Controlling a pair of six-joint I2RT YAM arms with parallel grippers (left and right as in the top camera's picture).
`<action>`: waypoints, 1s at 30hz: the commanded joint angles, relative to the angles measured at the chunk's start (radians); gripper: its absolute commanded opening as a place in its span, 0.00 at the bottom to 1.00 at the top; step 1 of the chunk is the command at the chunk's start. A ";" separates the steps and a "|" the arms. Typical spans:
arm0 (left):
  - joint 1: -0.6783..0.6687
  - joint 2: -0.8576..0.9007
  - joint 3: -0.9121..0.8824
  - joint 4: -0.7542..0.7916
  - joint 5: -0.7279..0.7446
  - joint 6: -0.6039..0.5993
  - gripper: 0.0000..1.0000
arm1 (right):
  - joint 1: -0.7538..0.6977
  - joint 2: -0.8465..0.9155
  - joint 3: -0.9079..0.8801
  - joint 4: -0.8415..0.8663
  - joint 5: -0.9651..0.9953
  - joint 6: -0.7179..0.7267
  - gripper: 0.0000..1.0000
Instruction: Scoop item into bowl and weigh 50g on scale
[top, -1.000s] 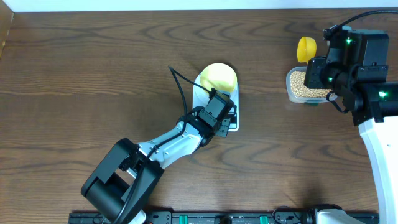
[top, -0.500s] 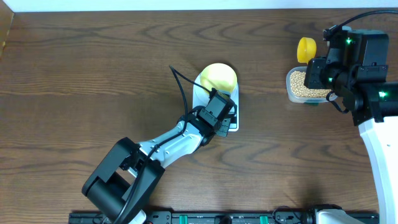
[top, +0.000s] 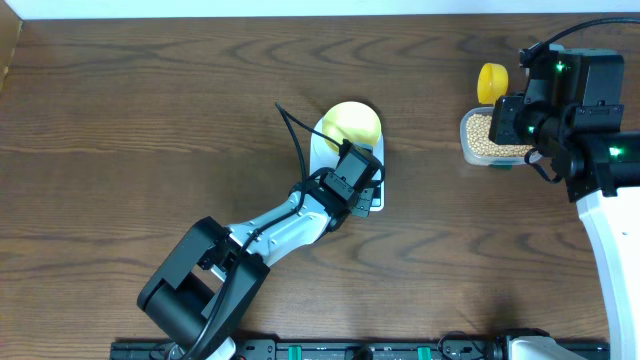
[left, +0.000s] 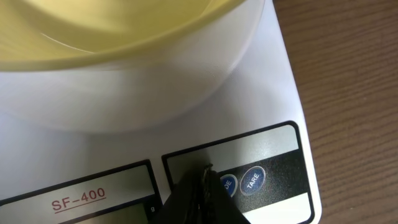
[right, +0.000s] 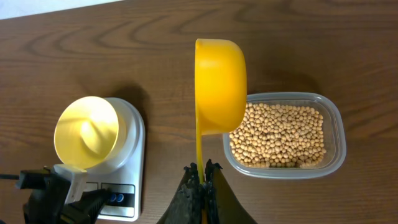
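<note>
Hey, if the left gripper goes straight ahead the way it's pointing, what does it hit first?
The left gripper, jaws shut, would likely first meet the scale, at its front panel beside the blue buttons; whether it touches is unclear.

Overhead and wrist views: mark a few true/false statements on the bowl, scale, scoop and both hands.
1. The bowl sits on the scale. True.
2. The bowl holds beans. False: it looks empty; the beans in view lie in the clear tub.
3. The right hand is shut on the handle of the yellow scoop. True.
4. The left hand is open over the tub. False: it is shut, its tip beside the blue buttons on the scale's front edge.
5. The tub stands on the scale. False: it stands on the table, apart from the scale.
</note>
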 joint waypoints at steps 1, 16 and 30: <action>0.005 0.089 -0.042 -0.054 -0.014 -0.012 0.07 | 0.000 0.005 0.004 -0.003 0.008 -0.014 0.01; 0.005 0.091 -0.042 -0.100 -0.055 -0.038 0.07 | 0.000 0.005 0.004 -0.004 0.008 -0.014 0.01; 0.005 0.094 -0.047 -0.105 -0.062 -0.038 0.07 | 0.002 0.006 0.004 -0.004 0.008 -0.014 0.01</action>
